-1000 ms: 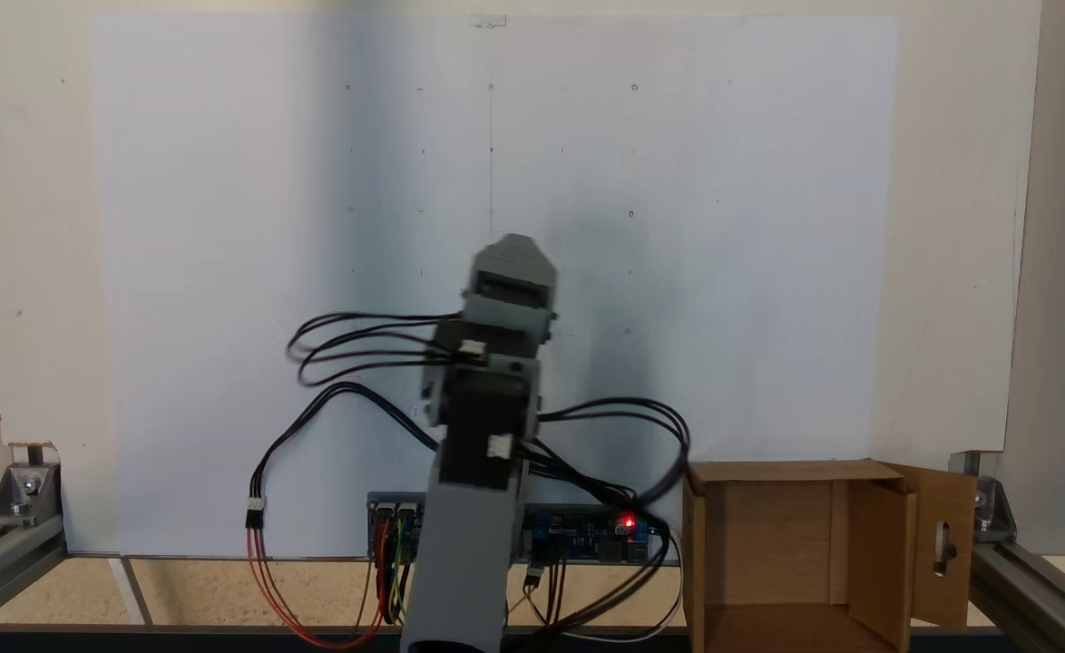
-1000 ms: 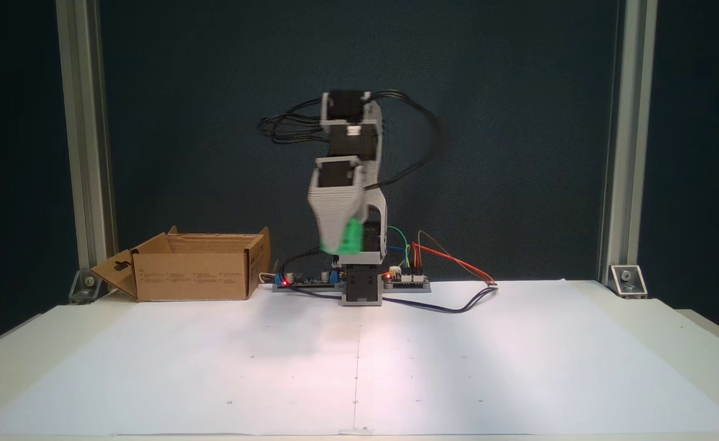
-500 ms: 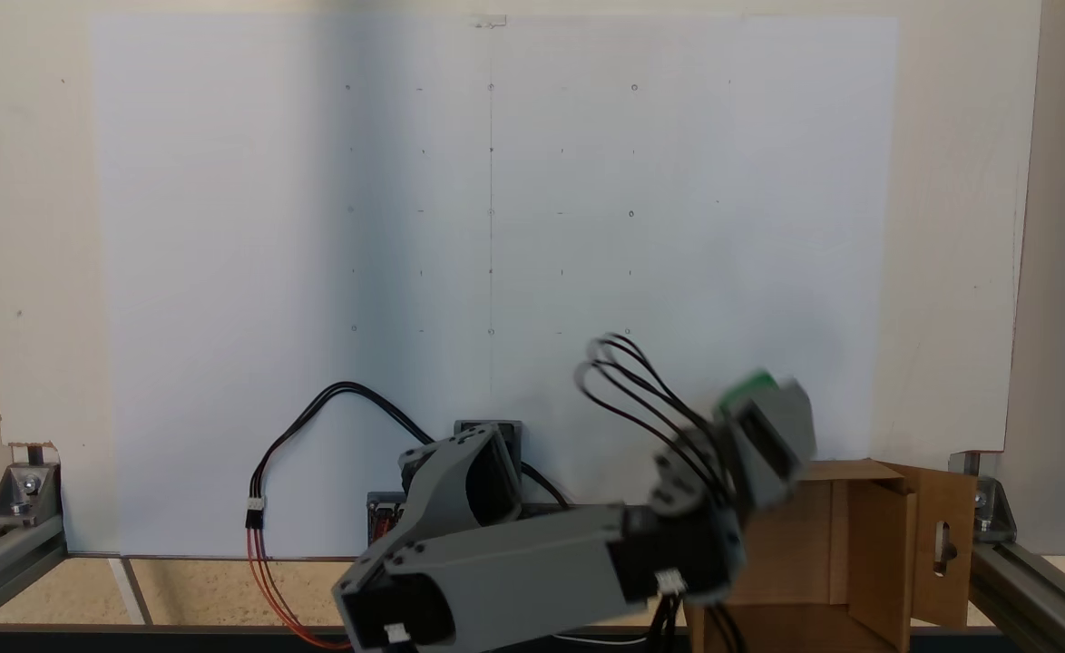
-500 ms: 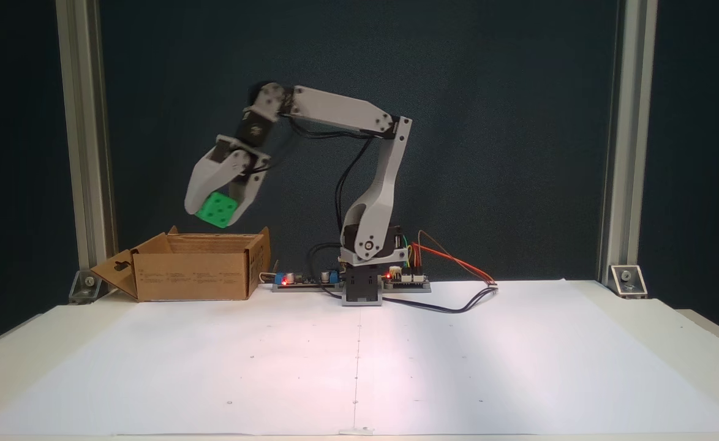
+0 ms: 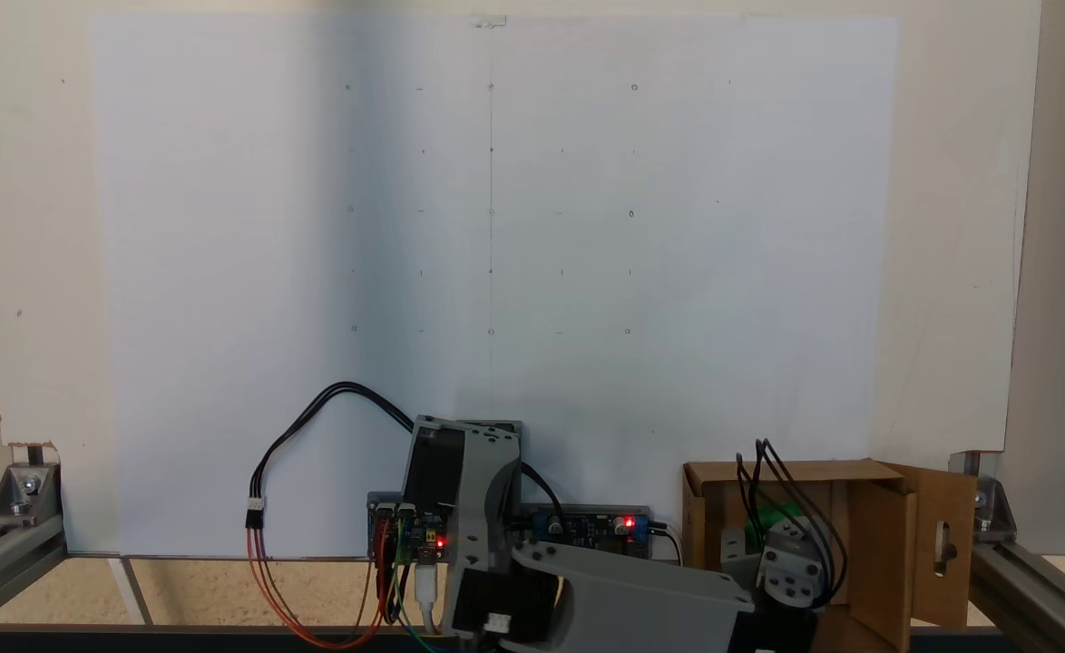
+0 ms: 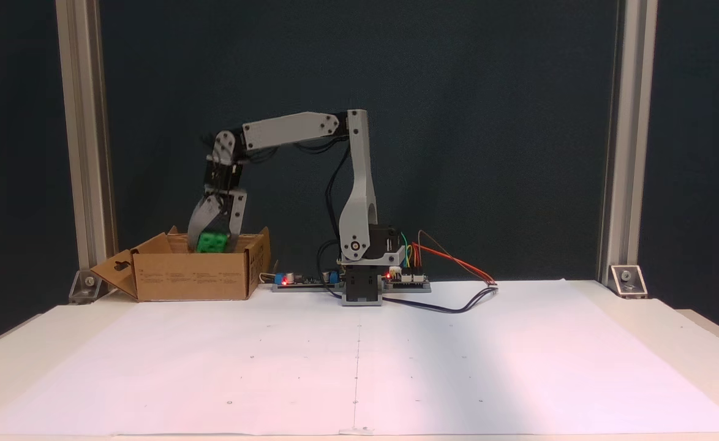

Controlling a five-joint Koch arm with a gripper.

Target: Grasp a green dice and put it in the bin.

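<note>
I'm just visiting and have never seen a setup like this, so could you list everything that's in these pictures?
green dice: one, bright green, between the fingers at the bin's open top.
bin: one, brown cardboard, at the left of the table in the front-on fixed view; its flaps are open and one has a slot cutout.
paper sheet: one, white with small dots, covering the table.
circuit boards: two, with red lights, either side of the arm's base.
wires: several, black, red, green and yellow, around the base.
metal posts: two, silver, at the table's back corners.
arm: one, grey, bent over the bin.
gripper: one, grey, shut on the dice.
</note>
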